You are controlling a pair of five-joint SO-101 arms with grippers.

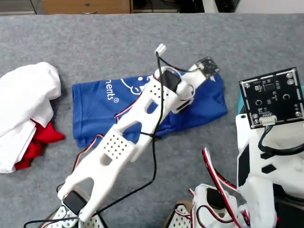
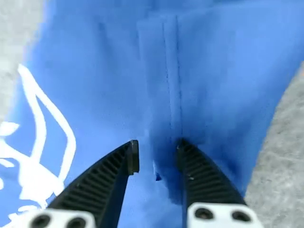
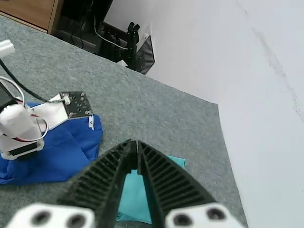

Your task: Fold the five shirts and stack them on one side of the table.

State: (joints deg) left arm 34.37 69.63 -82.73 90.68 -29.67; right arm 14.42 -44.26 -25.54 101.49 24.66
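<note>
At frame centre, the left hand hung open astride a crease in the blue shirt. This was probably not yet a fold grasp, with the hand still moving. The right hand was closed and empty.

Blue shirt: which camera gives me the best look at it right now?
The high view: the blue shirt lies partly folded, nearly whole, with the left arm across it. The left wrist view gives close fabric and a seam by the left gripper, fingers open; the right wrist view catches one end.

Left pincer over partly folded shirt; shirt pile well to left.
</note>
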